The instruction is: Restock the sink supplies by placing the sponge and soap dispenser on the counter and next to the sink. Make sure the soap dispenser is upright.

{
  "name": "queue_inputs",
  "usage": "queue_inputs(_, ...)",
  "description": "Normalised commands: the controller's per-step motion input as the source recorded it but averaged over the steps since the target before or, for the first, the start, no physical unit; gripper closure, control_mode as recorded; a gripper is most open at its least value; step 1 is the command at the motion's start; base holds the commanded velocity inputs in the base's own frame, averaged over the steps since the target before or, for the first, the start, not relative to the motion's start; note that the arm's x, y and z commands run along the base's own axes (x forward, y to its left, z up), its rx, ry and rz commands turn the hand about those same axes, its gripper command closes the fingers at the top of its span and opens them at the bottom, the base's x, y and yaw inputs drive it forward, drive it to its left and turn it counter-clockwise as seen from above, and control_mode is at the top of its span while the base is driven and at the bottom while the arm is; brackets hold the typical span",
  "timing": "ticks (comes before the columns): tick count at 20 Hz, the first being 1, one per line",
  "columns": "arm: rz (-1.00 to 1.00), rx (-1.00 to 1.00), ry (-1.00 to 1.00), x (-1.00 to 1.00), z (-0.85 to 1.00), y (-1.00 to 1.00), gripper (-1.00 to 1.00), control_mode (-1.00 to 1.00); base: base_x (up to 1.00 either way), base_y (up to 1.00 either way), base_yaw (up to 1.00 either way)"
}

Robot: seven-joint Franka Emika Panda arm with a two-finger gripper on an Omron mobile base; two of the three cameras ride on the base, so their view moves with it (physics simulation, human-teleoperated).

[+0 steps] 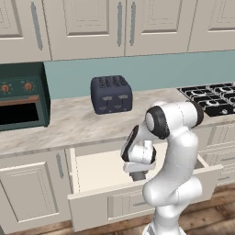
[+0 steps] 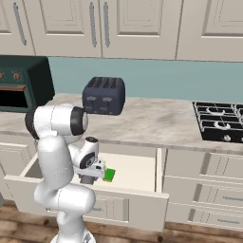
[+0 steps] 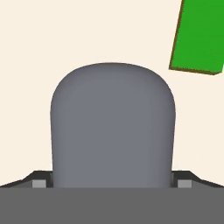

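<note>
Reaching down into the open drawer (image 2: 137, 173), the gripper (image 2: 88, 179) hangs low over the pale drawer floor, just beside the sponge (image 2: 109, 175). In the hand view the soap dispenser (image 3: 113, 127) looms as a smooth grey-blue dome between the two dark fingers (image 3: 38, 181), whose tips show at either side of its base; whether they already press on it or merely flank it, I cannot tell. The sponge lies flat on the drawer floor, a bright green slab up and to the right of the bottle in that view, apart from it.

The bottle looks rigid and rounded, with a slick curved wall, so a pinch high on the dome would likely squeeze it out of the fingers. The safer hold, I judge, is across the widest part of the body, low and level, so it neither slips nor tips; the thin pump nozzle is no place to grab, and it is not visible here. It seems light enough for one firm clamp. The sponge should be soft and very light, best pinched across its narrow sides.

Neither item has reached the marbled surface (image 1: 82, 126) above the drawer, where a dark toaster (image 1: 111, 94) stands near the teal backsplash. The sink lies outside these views, so a drive will probably be needed.
</note>
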Motion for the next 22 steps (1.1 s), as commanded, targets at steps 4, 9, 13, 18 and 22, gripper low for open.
queue_inputs(4, 0.05, -0.03, -0.05, -0.04, 1.00, -0.14, 1.00, -1.00, 0.00, 0.00, 0.00)
queue_inputs(9, 0.03, -0.01, -0.01, 0.00, 1.00, -0.19, 1.00, -1.00, 0.00, 0.00, 0.00)
queue_inputs(13, 0.03, 0.00, 0.00, -0.05, 1.00, -0.35, 1.00, -1.00, 0.00, 0.00, 0.00)
queue_inputs(18, 0.04, 0.00, 0.00, -0.19, 1.00, -0.26, 1.00, -1.00, 0.00, 0.00, 0.00)
queue_inputs(22, 0.05, 0.00, 0.00, -0.20, 1.00, -0.16, 1.00, -1.00, 0.00, 0.00, 0.00)
